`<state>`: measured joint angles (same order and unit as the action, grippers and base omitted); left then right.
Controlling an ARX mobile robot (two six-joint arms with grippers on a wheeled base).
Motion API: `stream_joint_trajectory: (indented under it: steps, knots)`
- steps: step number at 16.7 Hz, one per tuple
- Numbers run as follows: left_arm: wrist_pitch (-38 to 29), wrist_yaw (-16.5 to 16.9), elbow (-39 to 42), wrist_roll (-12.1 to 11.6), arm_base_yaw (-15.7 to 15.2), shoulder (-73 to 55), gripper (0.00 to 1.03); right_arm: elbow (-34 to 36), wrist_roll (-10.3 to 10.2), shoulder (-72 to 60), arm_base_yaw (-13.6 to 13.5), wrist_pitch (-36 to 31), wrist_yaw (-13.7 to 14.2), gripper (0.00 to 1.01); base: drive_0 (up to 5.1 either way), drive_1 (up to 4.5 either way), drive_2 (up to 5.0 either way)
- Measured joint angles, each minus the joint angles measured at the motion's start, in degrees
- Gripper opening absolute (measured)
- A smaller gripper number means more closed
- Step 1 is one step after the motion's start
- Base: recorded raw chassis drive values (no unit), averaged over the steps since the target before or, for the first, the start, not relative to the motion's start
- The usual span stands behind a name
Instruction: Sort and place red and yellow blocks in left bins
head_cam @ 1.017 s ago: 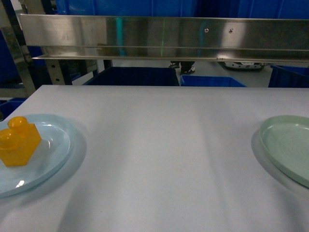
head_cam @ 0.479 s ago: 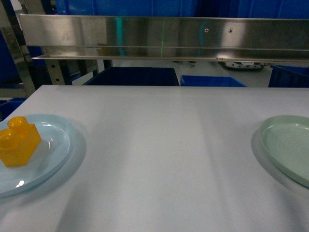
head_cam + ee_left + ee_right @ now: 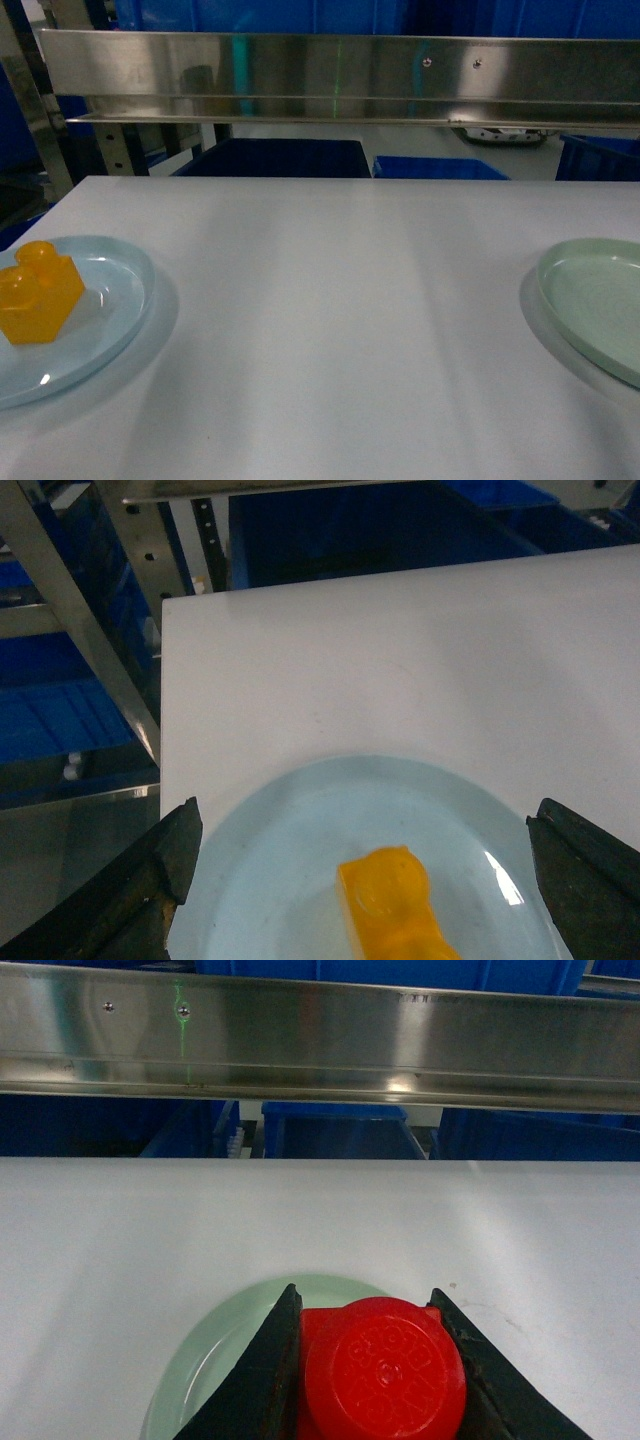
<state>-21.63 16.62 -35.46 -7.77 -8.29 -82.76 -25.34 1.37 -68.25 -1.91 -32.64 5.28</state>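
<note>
A yellow block (image 3: 38, 292) lies on a pale blue plate (image 3: 120, 310) at the table's left; the left wrist view shows the same yellow block (image 3: 395, 905) on that blue plate (image 3: 280, 860). My left gripper (image 3: 365, 865) hangs open above it, fingers wide on either side and touching nothing. In the right wrist view my right gripper (image 3: 365, 1360) is shut on a red block (image 3: 385, 1375), held over a pale green plate (image 3: 215, 1360). The green plate (image 3: 590, 300) sits at the table's right in the head view. Only my left gripper's dark tip shows in the head view, at the left edge.
The white table (image 3: 340, 300) ends at its far edge below a steel shelf rail (image 3: 340, 75). Blue bins (image 3: 275, 158) stand on the floor behind. In the left wrist view the table's left edge (image 3: 163, 780) drops off beside a metal rack leg (image 3: 70, 620).
The plate and yellow block sit in the same place in the head view as a second ago. A figure's feet beyond the table's far edge have gone from sight.
</note>
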Motion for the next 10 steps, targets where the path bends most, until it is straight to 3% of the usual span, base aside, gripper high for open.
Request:
stream_joint_trajectory:
  steps: [3,5,10]
  knots:
    - [6.8,-3.9,-7.7,4.5,-0.2,-7.8,0.98,0.0,0.0,0.0,0.0,0.0,0.0,0.28,0.0,0.0,0.0]
    - [8.3,-6.5,-9.0,6.1,0.2,-9.2,0.98,0.0,0.0,0.0,0.0,0.0,0.0,0.28,0.0,0.0,0.0]
    - [7.4,-11.1,-8.2,5.8,4.7,-4.2,0.98,0.0,0.0,0.0,0.0,0.0,0.0,0.28,0.0,0.0,0.0]
